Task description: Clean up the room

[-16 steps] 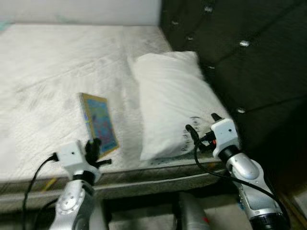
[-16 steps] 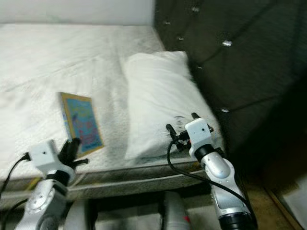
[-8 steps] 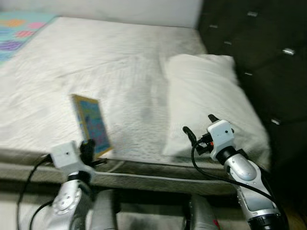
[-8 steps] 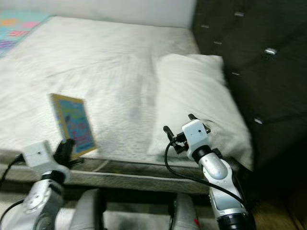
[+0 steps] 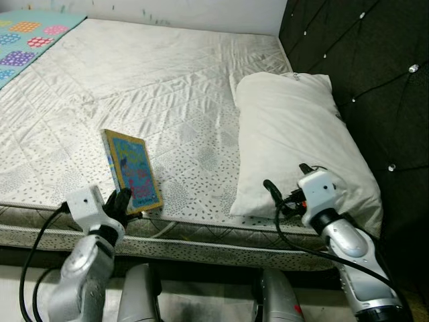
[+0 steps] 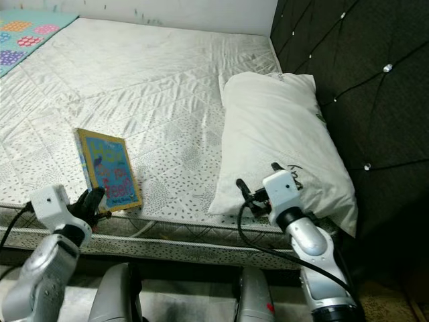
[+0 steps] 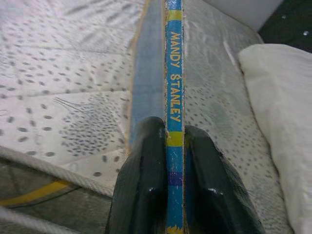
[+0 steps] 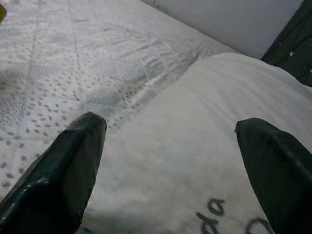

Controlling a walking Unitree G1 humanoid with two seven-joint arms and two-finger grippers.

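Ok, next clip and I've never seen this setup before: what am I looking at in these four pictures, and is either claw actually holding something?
It is a walking humanoid robot with two silver arms, each ending in two long black fingers. The two wide pictures come from its head camera, looking down at a bed with a white quilted mattress. The two close pictures come from cameras on its wrists, looking along the fingers.

On the mattress lies a plump white pillow beside the dark tufted headboard, and a colourful patterned blanket shows at the far corner.

The left gripper is shut on a thin blue and yellow picture book, held near the mattress edge; the left wrist view shows its spine pinched between the fingers. The right gripper is open over the pillow's near end, holding nothing.
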